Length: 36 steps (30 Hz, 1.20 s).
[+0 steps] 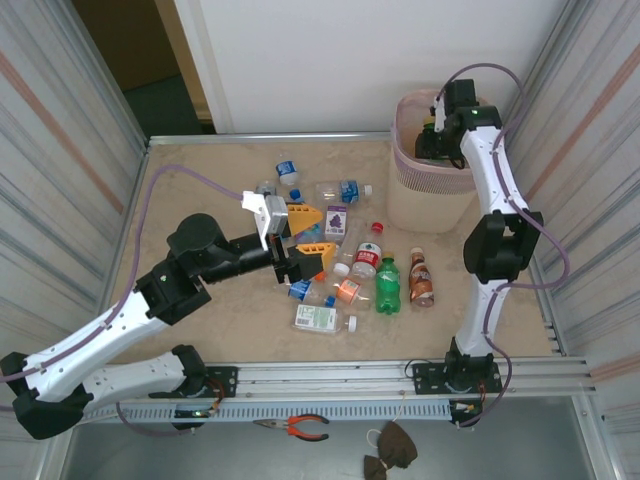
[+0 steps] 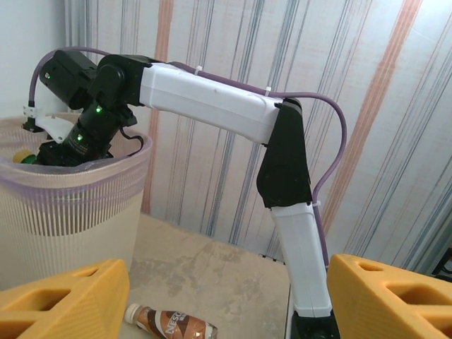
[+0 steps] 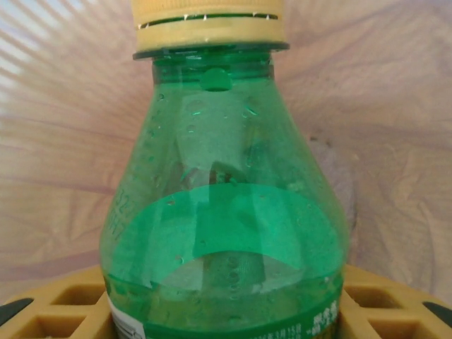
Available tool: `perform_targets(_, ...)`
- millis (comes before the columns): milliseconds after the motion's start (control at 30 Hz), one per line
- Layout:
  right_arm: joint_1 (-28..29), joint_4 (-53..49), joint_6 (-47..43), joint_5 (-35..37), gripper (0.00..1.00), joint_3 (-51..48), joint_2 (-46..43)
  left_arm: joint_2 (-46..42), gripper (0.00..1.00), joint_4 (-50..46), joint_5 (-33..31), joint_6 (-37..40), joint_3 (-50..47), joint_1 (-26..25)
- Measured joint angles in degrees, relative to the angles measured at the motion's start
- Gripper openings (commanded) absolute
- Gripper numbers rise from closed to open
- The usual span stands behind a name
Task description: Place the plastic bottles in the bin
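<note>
Bottles point(image 1: 388, 285) lay on the surface point(image 1: 200, 190) by our spread left claw point(image 1: 318, 234), while we saw our right claw point(image 3: 226, 314) pinching a green bottle point(image 3: 226, 233) inside the pink bin point(image 1: 425, 200).

The pale pink mesh-walled plastic bin point(image 1: 428, 195) stands at the far right corner of the beige table point(image 1: 200, 200). The small plastic bottles point(image 1: 350, 270) lie scattered mid-table, left of the bin and nearer. The right gripper point(image 1: 432, 140) sits inside the bin, a green yellow-capped plastic bottle point(image 3: 226, 212) between its fingers. The left gripper point(image 1: 312, 235) hangs over the heap's left side.
</note>
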Motion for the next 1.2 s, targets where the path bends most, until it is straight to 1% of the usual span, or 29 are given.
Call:
perform_targets(467,-0.9,-0.4,1.0,0.0,0.45,0.0,11.2,0.0,0.74,-0.6,-1.2,-0.8,-1.5,0.0)
perform_targets(633,-1.1,-0.4,1.1,0.0,0.48,0.0,14.3,-0.2,0.74,-0.6,-1.5,-1.1,-2.2,0.0)
perform_targets(833,-1.2,0.0,1.2,-0.2,0.56,-0.1,14.6,-0.2,0.74,-0.9,-3.0,-1.8,-2.3,0.0)
perform_targets(900,-1.2,0.0,1.3,-0.2,0.61,-0.1,14.6,-0.1,0.74,-1.4,-3.9,-2.1,-2.3,0.0)
perform_targets(1000,-1.3,0.0,1.6,-0.2,0.68,-0.1,14.6,0.0,0.74,-3.4,-5.6,-2.5,-2.2,0.0)
perform_targets(1100,-1.4,0.0,2.1,-0.2,0.73,-0.1,14.6,0.7,0.74,-5.8,-7.7,-3.0,-1.9,0.0)
perform_targets(1200,-1.5,0.0,2.4,-0.2,0.76,-0.1,14.4,1.5,0.74,-8.3,-9.6,-3.4,-1.4,0.0)
